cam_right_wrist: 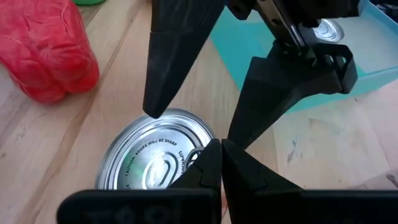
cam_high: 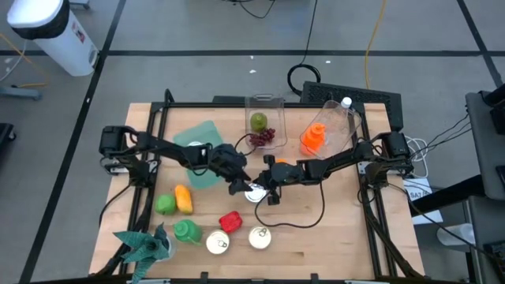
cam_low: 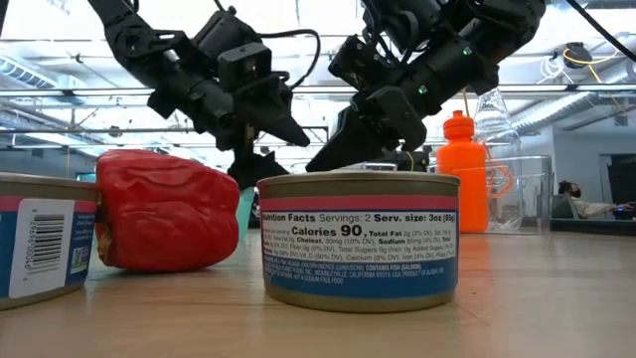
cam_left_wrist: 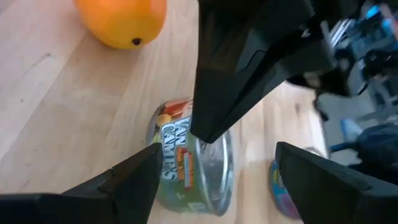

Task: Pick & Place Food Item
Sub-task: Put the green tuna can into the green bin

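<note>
A small tin can (cam_high: 254,192) stands upright on the wooden table, its silver pull-tab lid (cam_right_wrist: 149,163) up and its label (cam_left_wrist: 174,152) showing. My right gripper (cam_right_wrist: 221,152) comes from the table's right, shut, with its tips above the lid. My left gripper (cam_left_wrist: 217,149) comes from the left, open. Its two fingers (cam_right_wrist: 166,68) are in the air above the can. My right gripper has its shut fingertips above the can's lid (cam_right_wrist: 181,158), near the rim on the right-arm side, beside the pull tab. The fingers slant down from the table's right. The can stands on the table.
A teal tray (cam_high: 201,154) with another can (cam_right_wrist: 326,28) lies just behind the left gripper. An orange (cam_left_wrist: 121,18) lies close by. A red pepper (cam_high: 230,221), two cans (cam_high: 259,237) and green and yellow toy foods (cam_high: 183,199) lie nearer. An orange bottle (cam_high: 313,138) stands at the back.
</note>
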### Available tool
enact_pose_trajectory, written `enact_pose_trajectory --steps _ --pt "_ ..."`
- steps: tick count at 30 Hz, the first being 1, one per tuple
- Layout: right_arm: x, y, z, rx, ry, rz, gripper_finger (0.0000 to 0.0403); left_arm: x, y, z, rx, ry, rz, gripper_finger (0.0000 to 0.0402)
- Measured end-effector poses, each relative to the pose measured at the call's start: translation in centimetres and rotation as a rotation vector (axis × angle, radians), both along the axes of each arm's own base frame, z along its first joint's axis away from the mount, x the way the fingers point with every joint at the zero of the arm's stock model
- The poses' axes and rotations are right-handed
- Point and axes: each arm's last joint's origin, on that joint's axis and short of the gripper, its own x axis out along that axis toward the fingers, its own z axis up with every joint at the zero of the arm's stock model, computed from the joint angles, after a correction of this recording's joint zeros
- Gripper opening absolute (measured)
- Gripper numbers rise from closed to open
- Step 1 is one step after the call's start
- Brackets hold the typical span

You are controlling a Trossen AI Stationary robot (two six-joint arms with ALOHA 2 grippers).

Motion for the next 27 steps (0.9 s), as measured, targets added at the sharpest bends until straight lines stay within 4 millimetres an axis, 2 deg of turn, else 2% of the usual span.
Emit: enact_pose_trajectory --steps 8,16,21,27 --pt "-0.1 0.0 -0.1 0.002 0.015 -0.002 0.0000 -0.6 0.7 0.3 0.096 0.166 -0.020 0.0311" --pt "-0.1 0.4 -0.1 -0.007 0.015 0.003 0.0000 -0.9 1.2 0.8 0.111 0.136 -0.045 0.0317" --pt "-0.1 0.6 0.0 -0.020 0.003 0.001 0.0000 -0.2 1.2 4.0 0.173 0.012 -0.002 0.0310" --pt "-0.1 0.9 0.0 -0.022 -0.004 0.003 0.0000 1.3 0.5 5.4 0.187 -0.029 -0.021 0.0308"
